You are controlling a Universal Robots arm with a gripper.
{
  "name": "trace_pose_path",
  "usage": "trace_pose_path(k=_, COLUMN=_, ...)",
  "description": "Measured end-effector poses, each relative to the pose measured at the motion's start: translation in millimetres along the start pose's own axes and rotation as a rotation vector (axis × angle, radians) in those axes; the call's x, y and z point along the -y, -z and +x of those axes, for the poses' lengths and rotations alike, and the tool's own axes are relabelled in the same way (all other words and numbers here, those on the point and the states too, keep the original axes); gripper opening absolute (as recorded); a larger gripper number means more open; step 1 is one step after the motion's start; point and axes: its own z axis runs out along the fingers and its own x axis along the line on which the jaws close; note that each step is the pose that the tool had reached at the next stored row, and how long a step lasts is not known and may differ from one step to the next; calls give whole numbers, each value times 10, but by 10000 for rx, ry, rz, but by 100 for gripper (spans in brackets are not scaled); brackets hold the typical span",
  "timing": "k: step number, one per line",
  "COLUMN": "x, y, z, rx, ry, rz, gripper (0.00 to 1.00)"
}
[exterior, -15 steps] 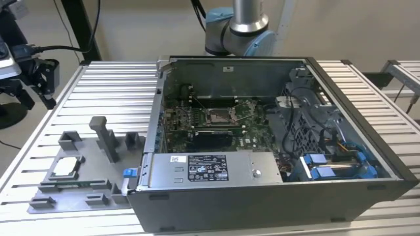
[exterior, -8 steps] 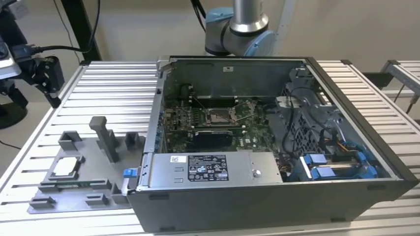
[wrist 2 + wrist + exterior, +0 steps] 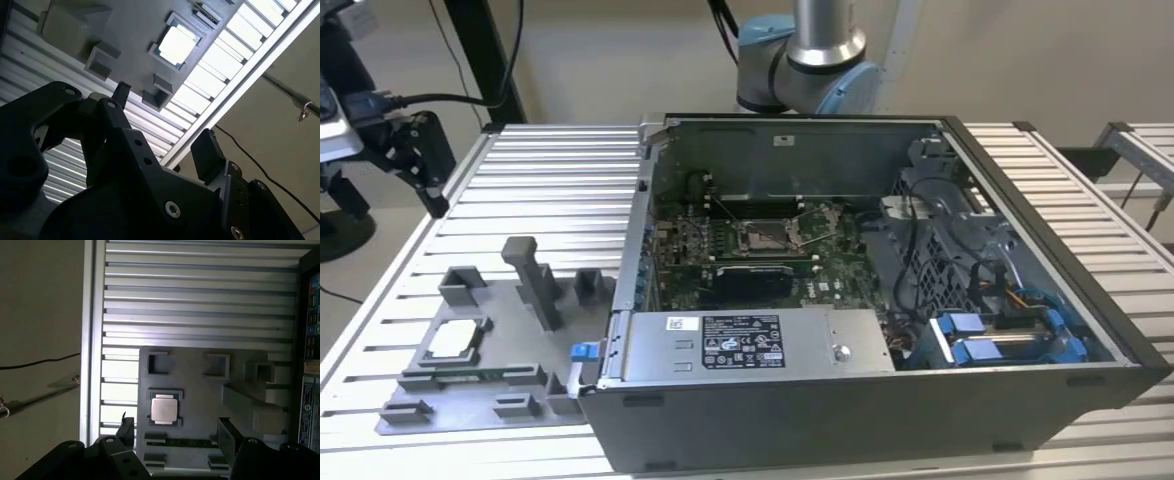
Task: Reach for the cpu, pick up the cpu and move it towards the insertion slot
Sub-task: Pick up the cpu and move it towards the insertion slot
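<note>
The cpu, a small silvery square chip, lies flat in a recess of the grey plastic tray at the exterior view's left, beside the computer case. Both wrist views look down on the cpu from well above. My gripper hangs open over the tray, its black fingers spread wide with nothing between them, well clear of the chip. The insertion slot, a silver-framed socket with a wire lever, sits on the motherboard inside the open case.
The open computer case has tall walls, a power supply at the front and cables with blue connectors on the right. The tray carries upright grey posts and a green memory stick. Everything rests on a slatted metal table.
</note>
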Motion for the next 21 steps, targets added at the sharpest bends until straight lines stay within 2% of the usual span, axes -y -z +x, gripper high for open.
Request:
trace_pose_path(k=4, x=1, y=-17, z=0, rx=1, ry=0, rz=-1, gripper=100)
trace_pose_path(k=8, x=2, y=-63, z=0, rx=1, ry=0, rz=-1, gripper=100)
trace_pose_path(k=14, x=3, y=-78, z=0, rx=3, ry=0, rz=-2, gripper=100)
trace_pose_path(k=21, x=6, y=-184, z=0, rx=1, ry=0, rz=4, gripper=100)
